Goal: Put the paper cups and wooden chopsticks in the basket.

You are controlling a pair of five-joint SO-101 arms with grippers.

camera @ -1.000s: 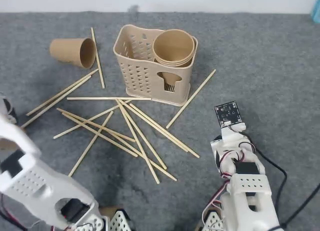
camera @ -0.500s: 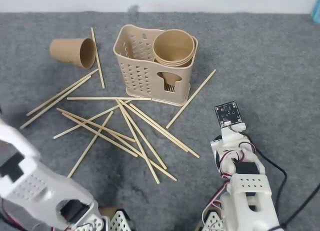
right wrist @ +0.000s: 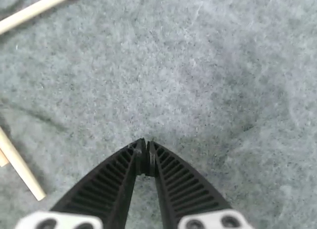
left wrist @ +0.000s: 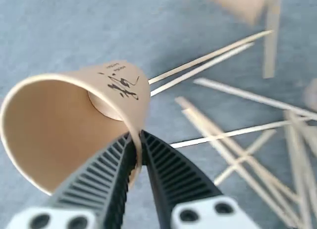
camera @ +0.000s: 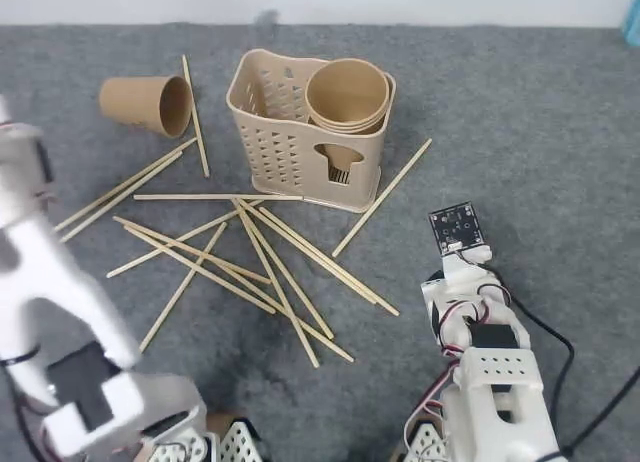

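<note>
One tan paper cup (left wrist: 74,120), dark print near its base, hangs over wooden chopsticks (left wrist: 208,58) scattered on the grey table (left wrist: 64,26). The left tool (left wrist: 136,140) grips its wall at the rim. The right tool (right wrist: 143,157) is clenched, empty.

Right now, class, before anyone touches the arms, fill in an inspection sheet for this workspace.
Surface: grey mat, flat.
Job's things: basket upright, stacked cups inside; one paper cup on its side on the mat; chopsticks scattered before the basket.
Clutter: a blue object at the far right corner.
Grippers: left gripper shut on the wall of a held cup; right gripper shut, empty, over bare mat.
Cables: black cable beside the right arm.
Surroundings: white wall behind the mat.
</note>
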